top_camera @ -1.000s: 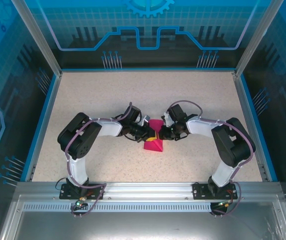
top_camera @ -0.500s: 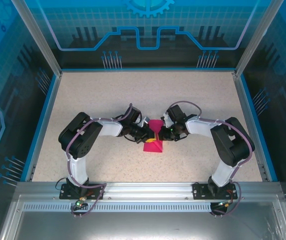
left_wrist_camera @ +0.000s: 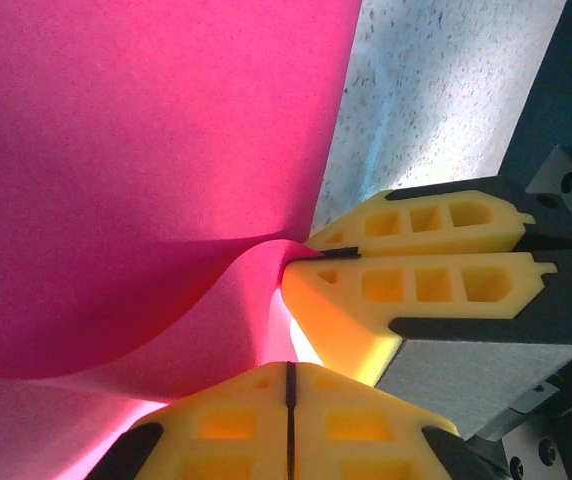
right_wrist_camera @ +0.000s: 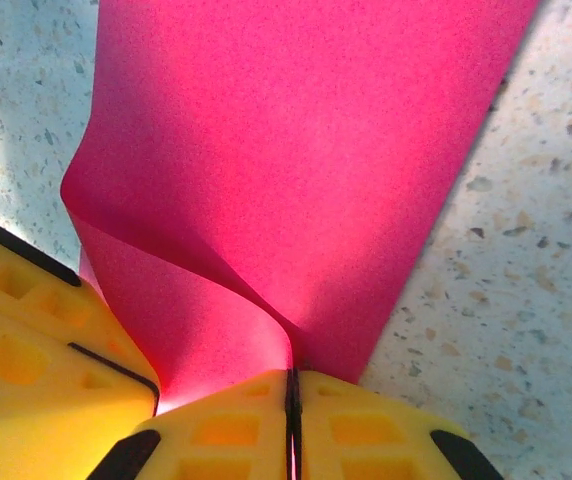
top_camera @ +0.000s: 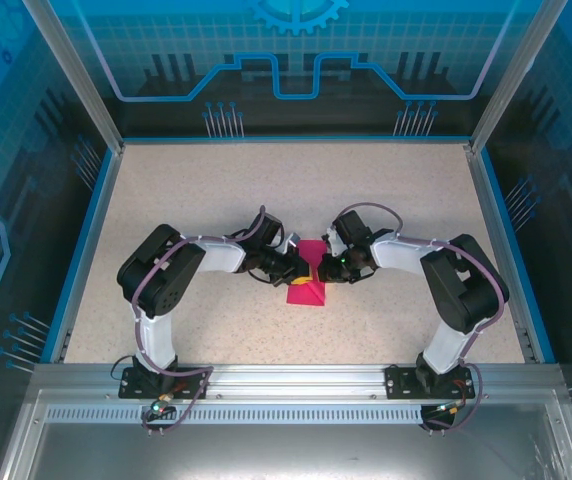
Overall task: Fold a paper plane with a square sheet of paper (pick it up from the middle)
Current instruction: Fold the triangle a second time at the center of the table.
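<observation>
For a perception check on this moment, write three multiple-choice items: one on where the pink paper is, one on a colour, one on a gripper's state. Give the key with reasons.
1. Where is the sheet of paper?
A. Between the left gripper and the right gripper, mid-table
B. At the far left corner
C. Beside the left arm's base

2. What colour are the right gripper's fingers?
A. White
B. Green
C. Yellow

3. What is the left gripper's state?
A. Open above the paper
B. Shut on the paper
C. Shut on nothing

Key: 1 A, the top view shows it between both grippers. 2 C, the right wrist view shows yellow pads. 3 B, the left wrist view shows its fingers pressed together with the paper running into them.
</observation>
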Motion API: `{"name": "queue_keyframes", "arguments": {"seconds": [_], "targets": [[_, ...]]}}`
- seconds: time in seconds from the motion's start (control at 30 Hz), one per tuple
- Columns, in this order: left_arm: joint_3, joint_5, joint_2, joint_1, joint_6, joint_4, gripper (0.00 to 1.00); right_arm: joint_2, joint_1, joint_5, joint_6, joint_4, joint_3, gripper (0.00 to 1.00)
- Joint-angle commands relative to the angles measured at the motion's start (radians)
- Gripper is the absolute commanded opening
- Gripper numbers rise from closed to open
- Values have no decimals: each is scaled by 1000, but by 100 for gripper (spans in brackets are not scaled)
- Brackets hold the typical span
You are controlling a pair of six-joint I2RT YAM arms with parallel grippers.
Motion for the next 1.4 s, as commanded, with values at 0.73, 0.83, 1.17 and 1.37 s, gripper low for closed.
{"name": "queue_keyframes", "arguments": {"seconds": [0.73, 0.83, 1.17, 1.37], "targets": [[12, -46, 40, -8, 31, -57, 8, 40, 15, 23, -27, -37, 36, 10], [13, -47, 45, -9, 32, -62, 8, 40, 17, 25, -29, -38, 35, 10], [8, -90, 55, -10, 23, -106, 8, 49, 19, 24, -29, -40, 38, 10], [8, -144, 60, -13, 23, -181, 7, 40, 20, 31, -32, -55, 51, 10]]}}
